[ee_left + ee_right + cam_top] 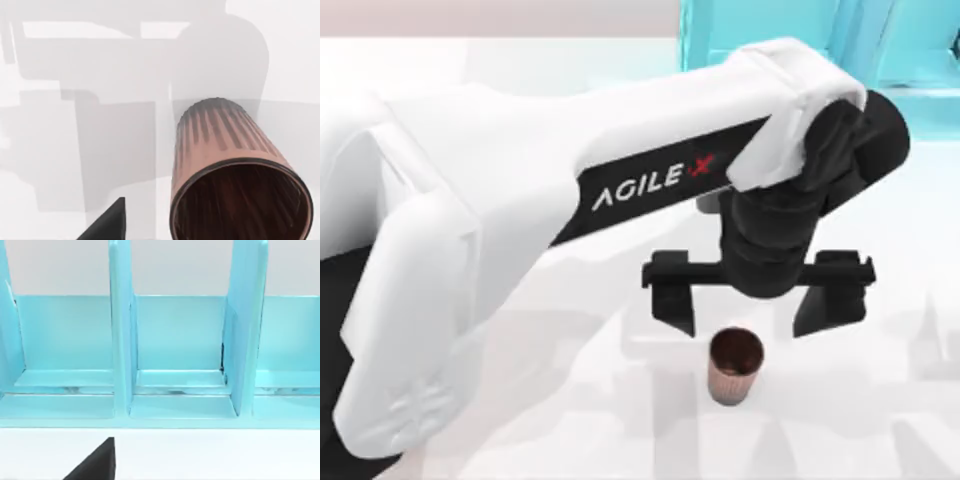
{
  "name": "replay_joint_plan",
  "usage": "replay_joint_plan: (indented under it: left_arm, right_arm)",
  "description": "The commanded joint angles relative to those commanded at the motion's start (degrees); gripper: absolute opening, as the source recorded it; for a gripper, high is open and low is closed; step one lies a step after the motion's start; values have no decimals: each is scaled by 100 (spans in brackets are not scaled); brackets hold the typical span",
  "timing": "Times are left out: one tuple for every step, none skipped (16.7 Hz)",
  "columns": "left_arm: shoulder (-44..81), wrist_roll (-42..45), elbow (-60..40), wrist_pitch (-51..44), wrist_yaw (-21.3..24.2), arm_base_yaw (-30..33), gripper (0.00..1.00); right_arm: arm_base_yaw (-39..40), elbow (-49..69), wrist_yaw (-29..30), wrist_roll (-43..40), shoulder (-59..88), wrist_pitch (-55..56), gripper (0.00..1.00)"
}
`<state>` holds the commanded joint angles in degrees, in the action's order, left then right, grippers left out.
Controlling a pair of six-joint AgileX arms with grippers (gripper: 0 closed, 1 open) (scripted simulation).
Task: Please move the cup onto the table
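Observation:
The cup (735,365) is a small copper-toned ribbed tumbler with a dark inside, standing upright on the white table (880,420). My left arm reaches across from the top view's left. Its gripper (752,308) is open, the two black fingers spread wider than the cup. The cup sits just nearer the front edge than the fingertips, free of both of them. In the left wrist view the cup (235,170) looms close, with one dark fingertip (107,225) off to its side.
A light blue shelf unit (820,40) stands at the back right of the table. The right wrist view faces its open compartments (175,340), with one dark finger (95,462) at the frame's lower edge.

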<state>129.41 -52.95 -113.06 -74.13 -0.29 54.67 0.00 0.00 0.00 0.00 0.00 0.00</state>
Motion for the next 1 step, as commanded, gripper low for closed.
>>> replay_joint_plan:
  left_arm:
    - [0, 0, 0, 0, 0, 0, 100]
  right_arm:
    - [0, 0, 0, 0, 0, 0, 100]
